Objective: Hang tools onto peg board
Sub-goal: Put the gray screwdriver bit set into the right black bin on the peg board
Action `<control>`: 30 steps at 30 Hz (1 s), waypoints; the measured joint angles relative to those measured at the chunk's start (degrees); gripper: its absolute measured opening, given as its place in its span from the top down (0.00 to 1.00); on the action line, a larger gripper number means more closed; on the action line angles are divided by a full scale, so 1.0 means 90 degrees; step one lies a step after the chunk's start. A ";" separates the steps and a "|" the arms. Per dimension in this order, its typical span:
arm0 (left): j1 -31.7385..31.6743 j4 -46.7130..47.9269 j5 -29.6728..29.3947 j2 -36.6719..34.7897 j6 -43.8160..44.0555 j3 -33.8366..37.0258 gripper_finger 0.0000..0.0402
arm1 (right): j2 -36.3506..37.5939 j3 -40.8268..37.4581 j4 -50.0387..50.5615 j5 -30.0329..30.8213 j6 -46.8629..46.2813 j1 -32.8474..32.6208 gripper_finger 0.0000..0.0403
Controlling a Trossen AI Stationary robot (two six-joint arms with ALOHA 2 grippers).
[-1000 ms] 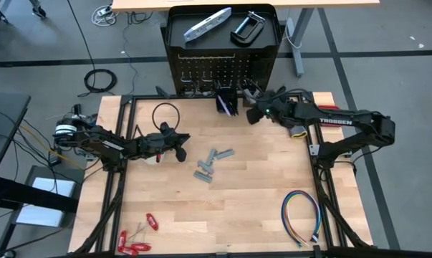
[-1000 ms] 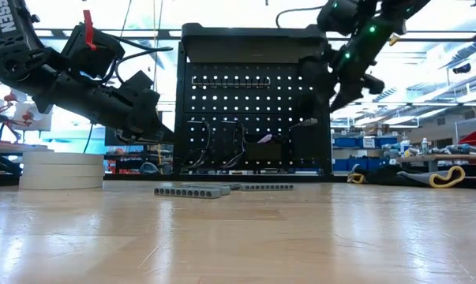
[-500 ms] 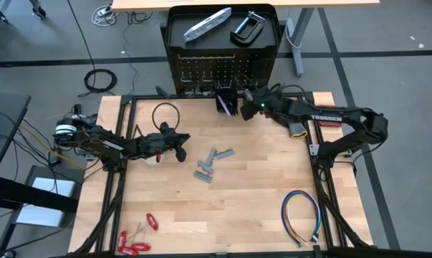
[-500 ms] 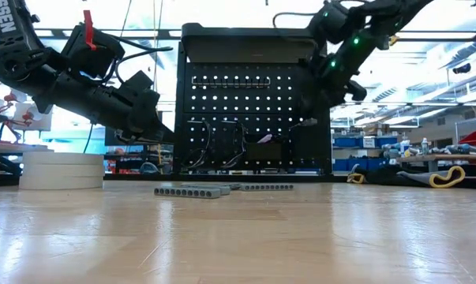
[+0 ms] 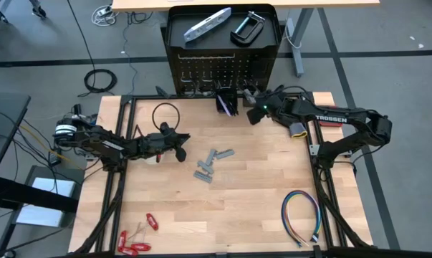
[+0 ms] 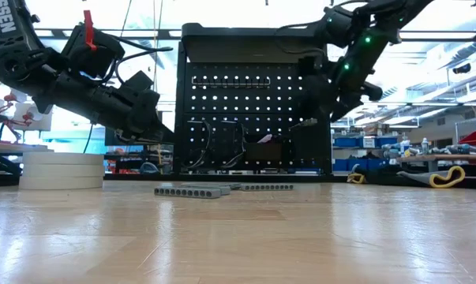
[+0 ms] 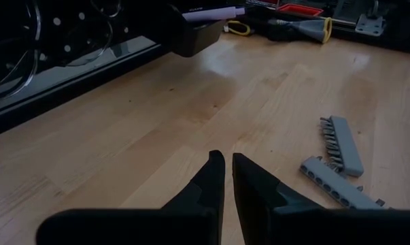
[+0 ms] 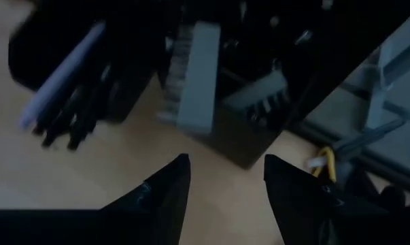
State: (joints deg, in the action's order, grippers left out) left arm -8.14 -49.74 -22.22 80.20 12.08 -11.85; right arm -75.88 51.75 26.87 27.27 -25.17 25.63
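— Where's your right gripper (image 8: 221, 173)?
— Spread and empty, by the peg board (image 5: 223, 72) bins; only its wrist view shows a grey piece (image 8: 194, 78) inside one.
— Your left gripper (image 7: 225, 170)?
— Nearly closed, empty, near the grey pieces (image 5: 210, 163) mid-table.

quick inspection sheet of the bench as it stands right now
surface: wooden table, no spills seen
job's things: peg board at the far edge, silver bar tool and C-clamp on its top; grey bit holders mid-table; red-handled tools at the near left corner; tape rolls on the left
clutter: multicoloured wire loop near right
grippers: left gripper shut, empty, above the table; right gripper open, empty, at the board's bins
cables: black cable loop on the left arm; coiled cable on the floor
surroundings: workshop benches, nobody seen
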 joint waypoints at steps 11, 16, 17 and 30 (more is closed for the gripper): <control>0.0000 -0.0007 0.0000 0.0000 0.0012 -0.0001 0.91 | -0.0390 -0.0033 -0.0795 0.0116 0.0317 0.0228 0.51; 0.0002 -0.0002 0.0000 0.0000 0.0016 0.0000 0.91 | -0.0258 0.0278 -0.1135 0.0136 0.0390 0.0257 0.51; 0.0001 -0.0003 0.0000 0.0000 0.0017 0.0000 0.91 | -0.0252 0.0330 -0.1137 0.0140 0.0449 0.0259 0.51; 0.0000 -0.0005 0.0000 0.0000 0.0019 0.0001 0.91 | -0.0259 0.0432 -0.1069 0.0134 0.0480 0.0080 0.51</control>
State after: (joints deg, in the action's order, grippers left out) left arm -8.14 -49.78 -22.22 80.20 12.25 -11.84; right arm -78.22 55.64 17.25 28.47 -20.85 26.35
